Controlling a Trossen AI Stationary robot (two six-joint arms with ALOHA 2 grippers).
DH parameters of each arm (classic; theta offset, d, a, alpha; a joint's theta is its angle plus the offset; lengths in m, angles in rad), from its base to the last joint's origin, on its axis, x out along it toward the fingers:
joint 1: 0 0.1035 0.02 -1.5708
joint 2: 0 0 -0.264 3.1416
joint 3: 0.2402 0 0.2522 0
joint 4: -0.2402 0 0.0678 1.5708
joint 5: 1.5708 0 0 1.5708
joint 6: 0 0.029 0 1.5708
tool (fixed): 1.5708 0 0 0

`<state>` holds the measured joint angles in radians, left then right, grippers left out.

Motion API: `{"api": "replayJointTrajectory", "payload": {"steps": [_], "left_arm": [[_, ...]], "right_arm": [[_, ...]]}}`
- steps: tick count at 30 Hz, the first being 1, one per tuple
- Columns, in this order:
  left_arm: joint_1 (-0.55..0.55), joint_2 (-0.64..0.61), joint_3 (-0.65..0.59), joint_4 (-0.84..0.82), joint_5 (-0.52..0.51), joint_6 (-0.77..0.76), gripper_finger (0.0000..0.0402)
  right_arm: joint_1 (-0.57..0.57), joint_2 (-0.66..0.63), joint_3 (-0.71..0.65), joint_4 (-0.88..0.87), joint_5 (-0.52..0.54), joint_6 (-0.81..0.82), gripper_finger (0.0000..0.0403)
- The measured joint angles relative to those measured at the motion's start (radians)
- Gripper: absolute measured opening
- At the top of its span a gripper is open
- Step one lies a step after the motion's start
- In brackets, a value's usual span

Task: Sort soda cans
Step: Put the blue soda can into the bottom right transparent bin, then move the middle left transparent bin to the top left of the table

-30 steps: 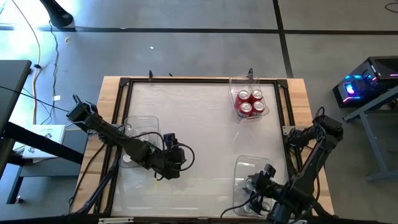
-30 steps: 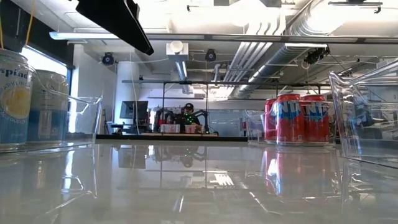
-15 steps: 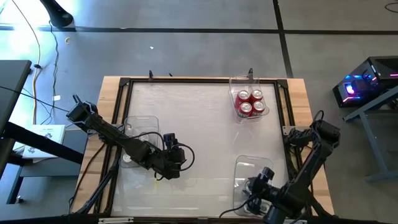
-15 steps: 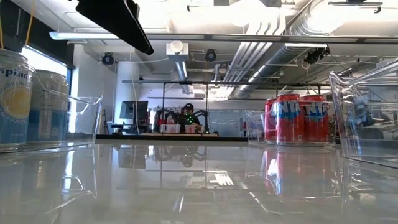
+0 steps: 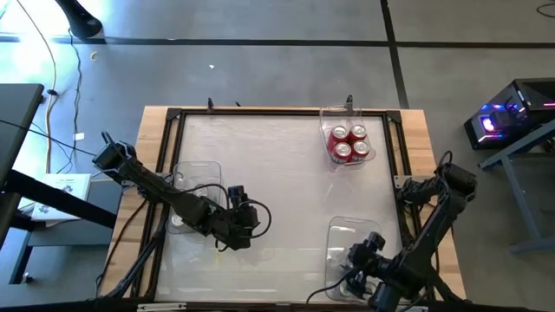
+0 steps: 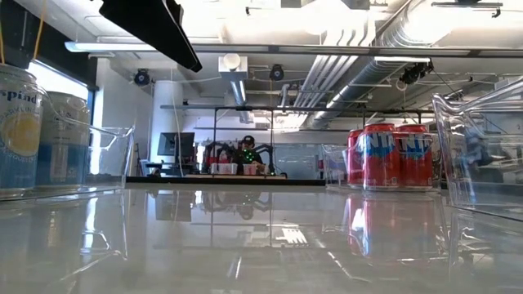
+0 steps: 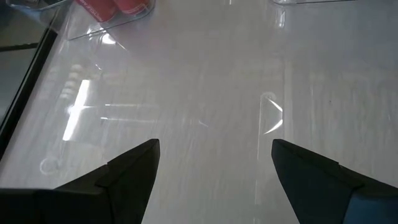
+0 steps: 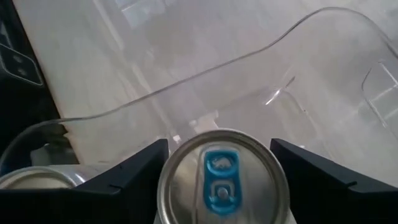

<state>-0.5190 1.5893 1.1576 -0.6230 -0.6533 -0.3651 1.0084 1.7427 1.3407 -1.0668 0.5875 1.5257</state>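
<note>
While you scan from the left of the counter (image 5: 260,139), you meet the left end effector (image 5: 244,227) first: it hovers over bare counter just right of the left clear bin (image 5: 192,173), fingers (image 7: 134,168) spread wide with nothing between them. The low view lets you see that bin's load, pale blue-and-yellow cans (image 6: 18,131) standing upright behind its clear wall.

Move right and back, and you find four red cans (image 5: 349,143) packed upright in the far bin (image 5: 351,117); the left wrist view catches only a sliver of red at its edge.

At the near right corner, the right end effector (image 5: 357,260) sits over the near-right bin (image 5: 342,234). From overhead the arm hides what is under it. The right wrist view shows you a silver can top with a blue tab (image 8: 222,180) upright between the two fingers (image 8: 130,174), each standing close beside the can; you cannot tell whether they press on it. A second silver top (image 8: 34,179) shows beside it.
</note>
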Motion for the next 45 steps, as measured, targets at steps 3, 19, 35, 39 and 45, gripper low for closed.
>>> {"api": "replayJointTrajectory", "payload": {"steps": [3,19,35,39,45], "left_arm": [[0.0,0.0,0.0,0.0,0.0,0.0,0.0305],[-0.002,0.0,0.0,0.001,0.016,0.0,0.0305],[-0.236,-0.001,0.263,-0.581,0.257,-0.353,0.0305],[-0.311,0.002,0.223,-0.711,0.327,-0.53,0.0305],[-0.347,0.002,0.123,-0.71,0.364,-0.624,0.0277]], "right_arm": [[0.0,-0.022,0.0,-0.008,0.002,-0.008,0.0278],[-0.006,-0.149,0.0,-0.012,0.211,-0.132,0.028],[-0.305,-0.146,0.0,0.499,0.303,-1.062,0.028],[-0.339,-0.146,0.0,0.515,0.347,-1.125,0.028],[-0.338,-0.145,0.0,0.514,0.361,-1.123,0.028]]}}
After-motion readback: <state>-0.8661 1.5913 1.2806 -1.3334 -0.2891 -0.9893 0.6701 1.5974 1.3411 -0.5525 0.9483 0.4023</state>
